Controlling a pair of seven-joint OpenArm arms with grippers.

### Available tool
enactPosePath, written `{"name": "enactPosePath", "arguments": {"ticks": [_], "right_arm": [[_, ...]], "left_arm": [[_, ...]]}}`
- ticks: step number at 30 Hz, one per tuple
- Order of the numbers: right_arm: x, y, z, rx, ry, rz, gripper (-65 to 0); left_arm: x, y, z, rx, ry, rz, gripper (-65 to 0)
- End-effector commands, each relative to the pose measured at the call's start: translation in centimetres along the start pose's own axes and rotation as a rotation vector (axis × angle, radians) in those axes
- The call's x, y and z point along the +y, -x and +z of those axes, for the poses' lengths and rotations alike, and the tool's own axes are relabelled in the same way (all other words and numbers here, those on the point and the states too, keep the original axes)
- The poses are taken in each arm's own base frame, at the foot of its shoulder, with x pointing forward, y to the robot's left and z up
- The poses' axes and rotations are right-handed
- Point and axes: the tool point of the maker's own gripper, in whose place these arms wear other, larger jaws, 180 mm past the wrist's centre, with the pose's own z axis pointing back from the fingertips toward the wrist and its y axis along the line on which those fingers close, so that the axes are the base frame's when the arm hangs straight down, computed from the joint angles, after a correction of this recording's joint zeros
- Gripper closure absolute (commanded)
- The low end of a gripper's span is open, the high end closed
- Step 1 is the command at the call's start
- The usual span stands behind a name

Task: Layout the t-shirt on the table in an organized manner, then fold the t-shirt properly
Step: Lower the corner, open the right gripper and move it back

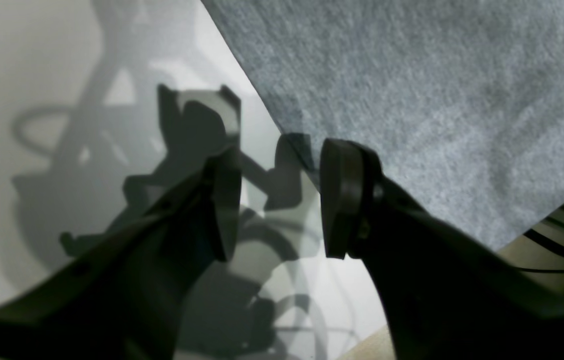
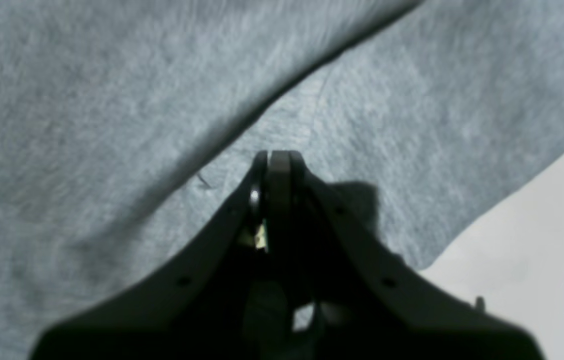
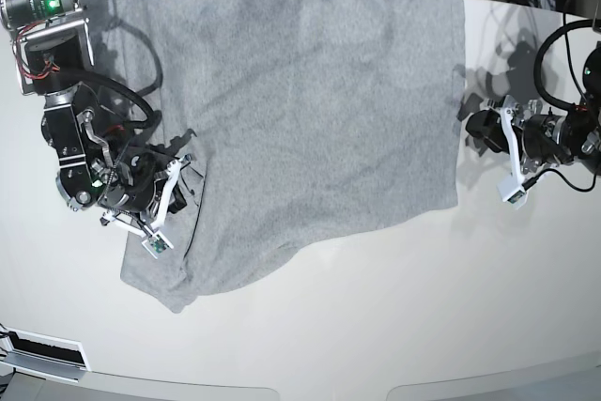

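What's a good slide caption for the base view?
Grey t-shirt spread on white table, right claw over its sleeve, left claw beside the opposite edge.

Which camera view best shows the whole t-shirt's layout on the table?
The base view: the whole t-shirt appears spread on the table. Both wrist views show only part of it, close up.

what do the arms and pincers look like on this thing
Both arms are black metal with silver joints, exposed black and red cables, and white brackets holding small green camera boards. A green LED glows on the right arm. The left pincer and right pincer have matte black, curved fingers.
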Motion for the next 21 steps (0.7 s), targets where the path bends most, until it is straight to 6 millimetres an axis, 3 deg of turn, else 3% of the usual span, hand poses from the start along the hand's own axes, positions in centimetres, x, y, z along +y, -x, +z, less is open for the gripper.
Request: {"name": "enactPosePath", "arguments": {"ticks": [1,6,10,12,16,19,21], "right_arm": [[-1.5,-1.5,0.4,-0.035,0.036,0.011,0.0],[-3.8,0.5,0.3,0.041,0.17,-0.018,0.0],[-7.7,1.4,1.5,0.089,0.395,-0.101,0.0],[-10.0,0.9,2.6,0.092,0.521,-0.094,0.0],[-13.7,-2.5,4.6,0.064,0.678,-0.076,0.0],[-15.3,-4.6,5.8,0.085,0.719,-0.125,0.0],[-14.9,-5.6,5.6,0.127,0.647,-0.149,0.0]], "left_arm": [[0.9,-1.2,1.1,-0.037,-0.021,-0.007,-27.3],[0.9,-1.3,1.1,-0.039,-0.021,-0.007,-27.3],[0.8,-1.3,1.1,-0.04,-0.019,-0.006,-27.3],[0.9,-1.3,1.1,-0.04,-0.02,-0.006,-27.3],[0.9,-1.3,1.1,-0.039,-0.02,-0.005,-27.3],[0.9,-1.3,1.1,-0.04,-0.019,-0.006,-27.3],[0.9,-1.3,1.1,-0.04,-0.019,-0.006,-25.5]]}}
